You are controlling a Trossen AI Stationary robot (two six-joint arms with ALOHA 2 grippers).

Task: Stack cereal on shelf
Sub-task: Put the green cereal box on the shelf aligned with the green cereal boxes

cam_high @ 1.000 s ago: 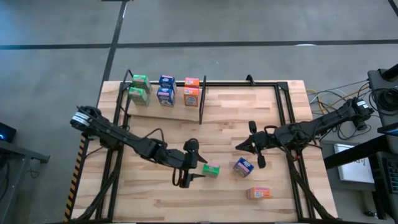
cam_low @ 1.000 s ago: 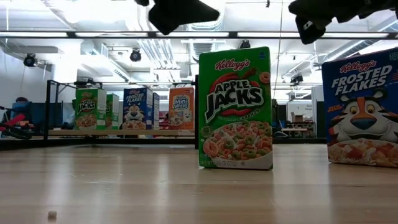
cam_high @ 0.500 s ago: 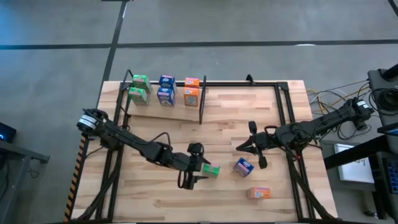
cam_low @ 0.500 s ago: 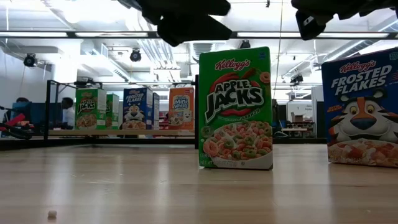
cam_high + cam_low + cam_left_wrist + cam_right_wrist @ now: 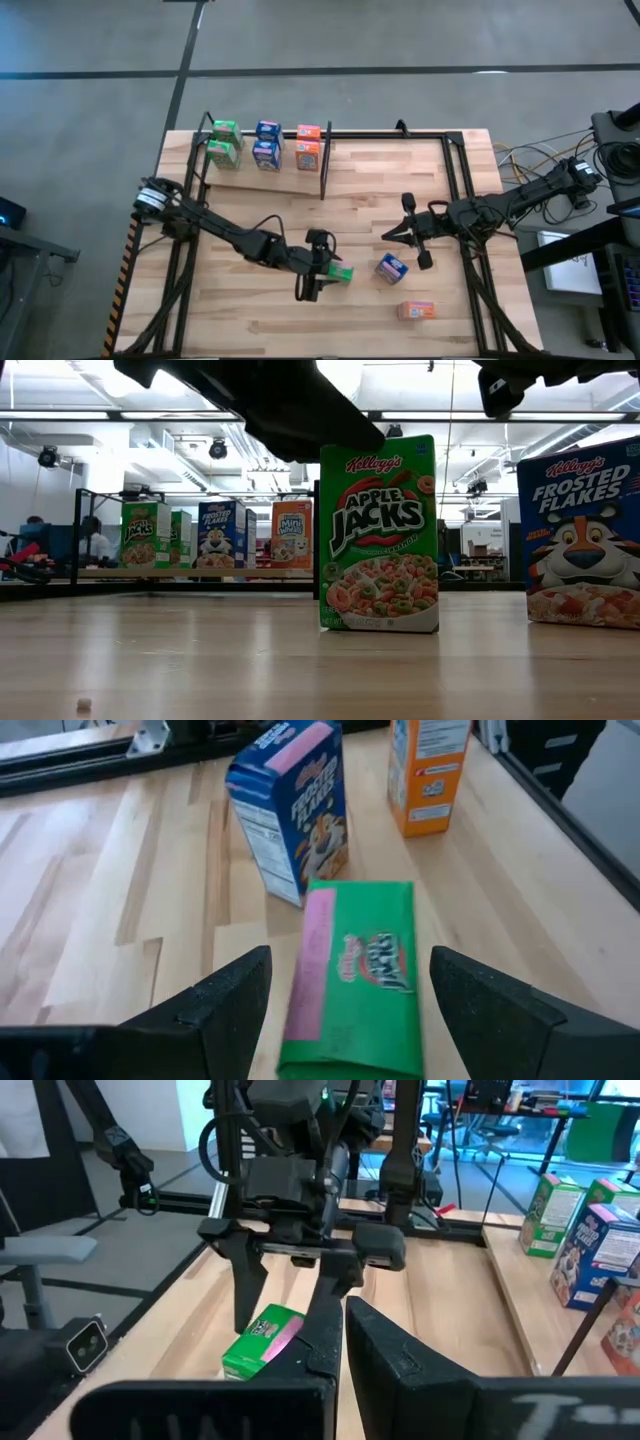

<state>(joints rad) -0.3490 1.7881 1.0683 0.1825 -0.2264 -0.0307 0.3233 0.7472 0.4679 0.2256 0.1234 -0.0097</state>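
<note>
A green cereal box (image 5: 341, 272) (image 5: 380, 535) stands upright on its base at the table's middle. My left gripper (image 5: 322, 274) (image 5: 350, 1010) is open. One finger stands on each side of the box's broad faces, with a gap showing on both sides. A blue cereal box (image 5: 391, 267) and an orange one (image 5: 416, 311) stand to its right. The shelf (image 5: 270, 166) at the far left carries several cereal boxes, green, blue and orange. My right gripper (image 5: 392, 236) (image 5: 341, 1342) hangs shut over the table's right half.
A black metal frame (image 5: 455, 170) runs around the table, with an upright divider rod (image 5: 325, 160) at the shelf's right end. Bare wood lies between the shelf and the loose boxes. People show in the room beyond the table (image 5: 92, 542).
My left gripper has come down and gone toward the table's right edge, staying open. Its fingers have come to stand on both sides of the green box. The box has not moved.
</note>
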